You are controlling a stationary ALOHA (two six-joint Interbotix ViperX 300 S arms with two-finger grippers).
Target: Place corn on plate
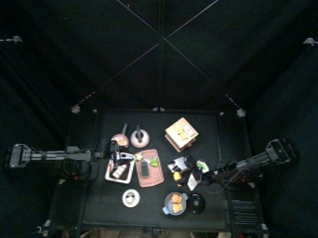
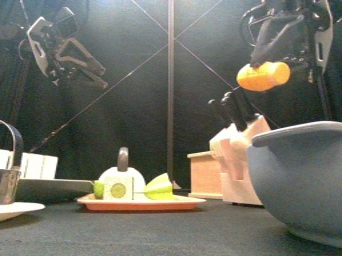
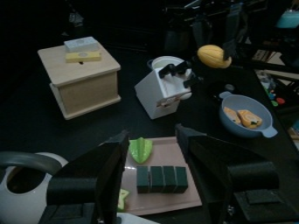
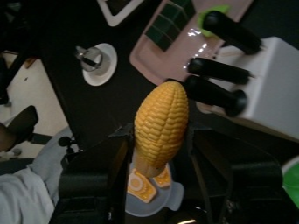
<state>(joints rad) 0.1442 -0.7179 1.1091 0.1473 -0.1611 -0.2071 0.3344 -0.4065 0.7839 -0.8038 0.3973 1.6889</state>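
Yellow corn (image 4: 162, 122) fills the right wrist view, clamped lengthwise between the right hand's (image 4: 155, 166) jaws with its tip pointing away from the wrist; below it we see a blue bowl (image 4: 149, 203) holding orange pieces, and off to one side a small white plate (image 4: 98, 64) with a dark item on it. We judge the lengthwise grip suits laying the cob flat on a dish. From the top view, the right hand (image 1: 199, 171) sits over the desk's (image 1: 211, 130) right portion near the blue bowl, while the left hand (image 1: 95, 156) reaches in toward the middle, which is crowded with a pink board (image 1: 149, 167) and a wooden box (image 1: 181, 133), leaving little bare room. From the front view, the corn hangs close beside the knife handles, at about their height, so a sideways carry could bump them. From the left wrist view, the left hand (image 3: 152, 162) stands wide and empty over a tray with a green wedge (image 3: 140, 149); the corn shows beyond the knife block, aloft. Which plate is meant we cannot tell.
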